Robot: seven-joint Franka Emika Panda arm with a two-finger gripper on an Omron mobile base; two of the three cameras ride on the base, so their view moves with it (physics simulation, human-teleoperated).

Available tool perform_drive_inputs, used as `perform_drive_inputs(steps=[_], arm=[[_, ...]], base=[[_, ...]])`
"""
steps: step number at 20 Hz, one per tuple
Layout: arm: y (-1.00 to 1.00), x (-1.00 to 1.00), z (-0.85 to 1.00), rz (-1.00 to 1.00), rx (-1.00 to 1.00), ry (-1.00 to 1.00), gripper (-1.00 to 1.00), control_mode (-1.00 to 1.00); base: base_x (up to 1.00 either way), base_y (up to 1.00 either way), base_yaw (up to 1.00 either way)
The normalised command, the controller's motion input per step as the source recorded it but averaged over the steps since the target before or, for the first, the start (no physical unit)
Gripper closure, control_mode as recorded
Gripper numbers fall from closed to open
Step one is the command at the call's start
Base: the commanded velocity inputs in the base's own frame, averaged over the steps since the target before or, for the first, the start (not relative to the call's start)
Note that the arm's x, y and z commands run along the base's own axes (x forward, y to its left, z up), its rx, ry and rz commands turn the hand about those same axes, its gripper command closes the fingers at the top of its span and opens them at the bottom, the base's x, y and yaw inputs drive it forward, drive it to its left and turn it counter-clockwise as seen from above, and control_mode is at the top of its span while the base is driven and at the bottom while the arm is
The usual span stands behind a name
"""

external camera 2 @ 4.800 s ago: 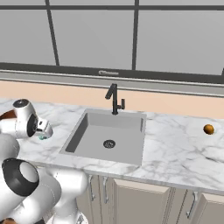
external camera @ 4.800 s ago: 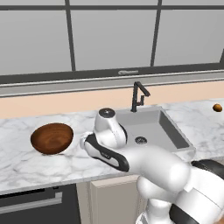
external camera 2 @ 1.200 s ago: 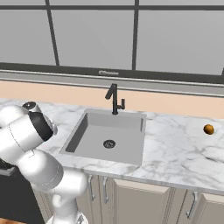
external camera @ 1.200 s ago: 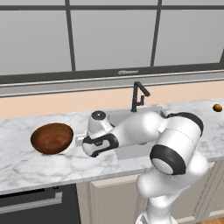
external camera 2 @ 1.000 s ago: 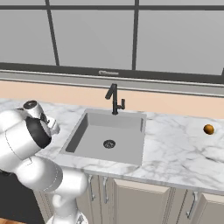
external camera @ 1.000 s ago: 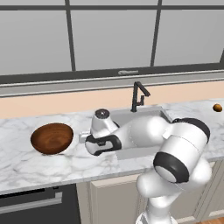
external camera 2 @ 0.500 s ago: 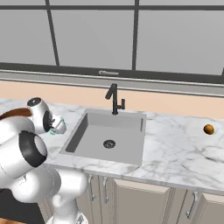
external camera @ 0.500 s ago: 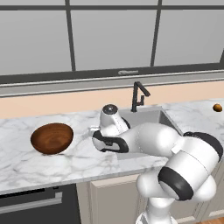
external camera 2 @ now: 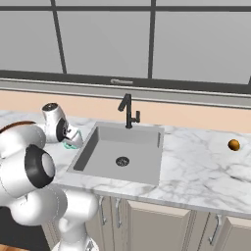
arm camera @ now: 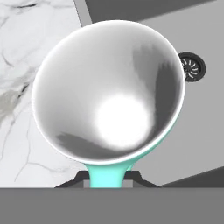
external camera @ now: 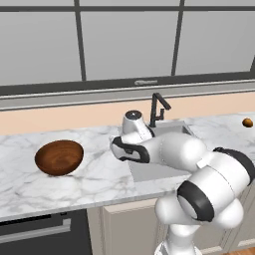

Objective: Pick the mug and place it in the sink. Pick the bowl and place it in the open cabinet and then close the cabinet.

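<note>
The gripper (external camera 2: pixel 70 138) clasps the mug (arm camera: pixel 109 92) by its teal handle, holding it in the air above the counter just beside the left rim of the sink (external camera 2: pixel 98 164). Seen from the hand, the mug's white inside faces the camera, with the sink's round drain (arm camera: pixel 190 66) beyond its edge. The black faucet (external camera 2: pixel 128 111) rises at the back of the sink. The wooden bowl (external camera: pixel 59 157) sits on the marble counter (external camera: pixel 94 179), well to the left of the sink. A small brown-orange ball (external camera 2: pixel 234 144) lies far to the sink's right.
</note>
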Motion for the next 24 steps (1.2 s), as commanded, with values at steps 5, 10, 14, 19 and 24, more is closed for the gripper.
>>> perform_drive_inputs(steps=[5,10,14,19,24], arm=[[-0.51,0.03,0.00,0.00,0.01,0.00,1.00,-1.00],[-0.49,0.00,0.00,0.00,0.02,0.00,1.00,-1.00],[-0.42,0.01,0.00,0.00,0.03,0.05,1.00,-1.00],[-0.41,0.11,0.00,0.00,0.02,0.06,1.00,-1.00],[-0.29,0.08,-0.05,0.00,0.00,0.02,1.00,-1.00]], base=[[0.00,0.00,0.00],[0.00,0.00,0.00],[0.00,0.00,0.00],[0.00,0.00,0.00],[0.00,0.00,0.00]])
